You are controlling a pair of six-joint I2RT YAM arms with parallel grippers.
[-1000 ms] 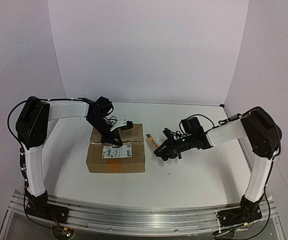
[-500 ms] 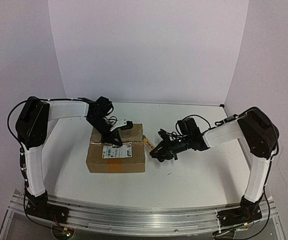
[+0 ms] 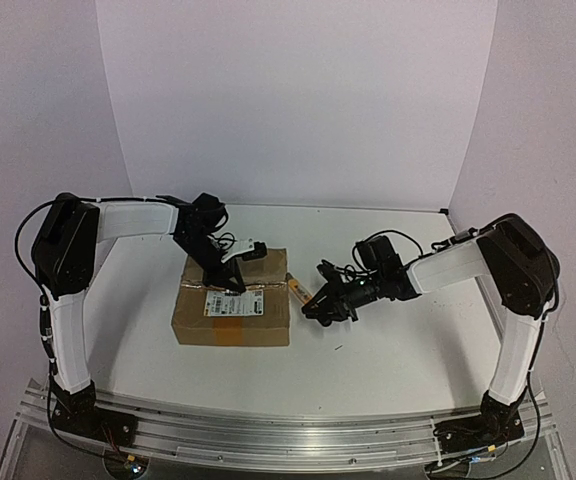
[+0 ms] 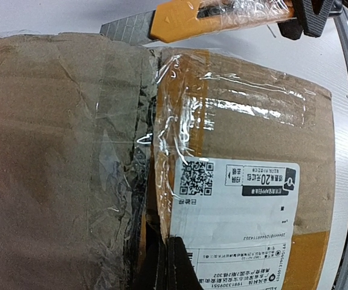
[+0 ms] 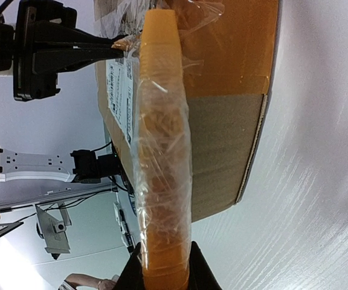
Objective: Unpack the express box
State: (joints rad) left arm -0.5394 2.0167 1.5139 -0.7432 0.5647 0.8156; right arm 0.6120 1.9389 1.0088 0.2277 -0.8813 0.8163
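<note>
In the top external view, the express box is seen lying flat on the white table, left of centre, between the 2 arms. Its flaps are closed and taped, so nothing of its contents can be seen. A white label is stuck on its top. The left gripper is set down on the box top near the label, its jaws drawn together. The right gripper is held just beside the box's right side, its jaws pinching an orange utility knife that is pointed at the box.

In the left wrist view, the box top fills the frame. The seam is covered by crinkled clear tape, with orange tape under it. The left gripper's fingertips are seen side by side on the seam at the label's edge. Whether any tape is caught between them cannot be told. The knife's grey blade is seen just beside the box's edge at the seam. Whether it touches cannot be told.

In the right wrist view, the knife, wrapped in clear film, is clamped between the 2 fingers at the bottom. It is laid along the box's side, where a band of orange tape is seen, and its tip is close to the box's edge.
</note>
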